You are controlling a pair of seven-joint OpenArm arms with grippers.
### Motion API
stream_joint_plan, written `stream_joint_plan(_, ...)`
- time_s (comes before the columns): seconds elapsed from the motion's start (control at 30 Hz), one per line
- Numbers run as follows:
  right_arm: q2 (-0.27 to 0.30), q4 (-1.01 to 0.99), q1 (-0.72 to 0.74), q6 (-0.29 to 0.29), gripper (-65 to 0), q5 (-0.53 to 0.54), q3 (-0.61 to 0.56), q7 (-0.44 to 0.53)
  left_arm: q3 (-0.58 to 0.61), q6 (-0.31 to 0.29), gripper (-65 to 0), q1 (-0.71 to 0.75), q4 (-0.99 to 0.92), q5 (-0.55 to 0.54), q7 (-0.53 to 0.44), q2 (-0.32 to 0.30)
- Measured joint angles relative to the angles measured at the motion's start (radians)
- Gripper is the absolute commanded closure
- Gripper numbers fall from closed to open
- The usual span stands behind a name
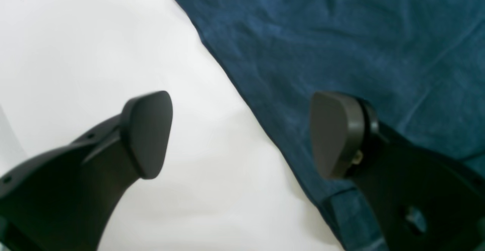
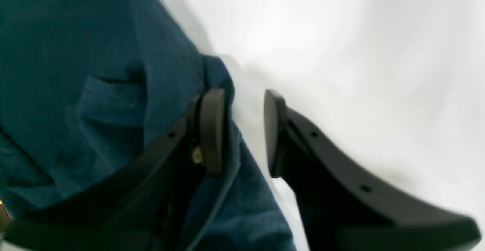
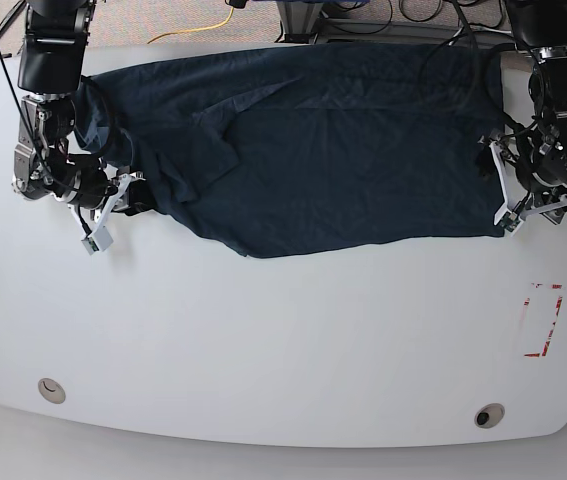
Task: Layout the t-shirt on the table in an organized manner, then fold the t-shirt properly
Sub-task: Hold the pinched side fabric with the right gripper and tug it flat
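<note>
Nearest me, right gripper (image 2: 244, 131) stands narrowly parted at the t-shirt (image 3: 313, 140) edge, grip unclear; left gripper (image 1: 240, 135) gapes wide, empty.

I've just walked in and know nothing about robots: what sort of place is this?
Probably a robotics lab or test bench, not a home. Two robot arms work a dark t-shirt on a bare white table marked with a red dashed rectangle, and cables trail over the carpet behind.

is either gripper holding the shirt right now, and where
Neither holds it. The left gripper is open astride the t-shirt edge; the right gripper stands gapped at a fold.
</note>
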Motion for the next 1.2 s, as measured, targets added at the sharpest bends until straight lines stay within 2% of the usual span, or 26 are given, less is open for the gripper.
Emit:
stream_joint_plan(0.33,-0.001,0.006,-0.011,0.0,-16.5,0.004,0.0,0.0,0.0,0.0,-52.5,0.0,0.0,0.0,0.0,0.0)
stream_joint_plan(0.57,-0.003,0.057,-0.014,0.0,-16.5,0.004,-0.002,-0.045,0.0,0.0,-52.5,0.0,0.0,0.0,0.0,-0.001)
stream_joint_plan(1.1,-0.003,0.069,-0.014,0.0,-15.5,0.007,-0.002,-0.045,0.0,0.0,-52.5,0.0,0.0,0.0,0.0,0.0)
stream_joint_plan(1.2,-0.003,0.069,-0.014,0.0,-9.4,0.007,-0.002,-0.045,0.0,0.0,-52.5,0.0,0.0,0.0,0.0,0.0)
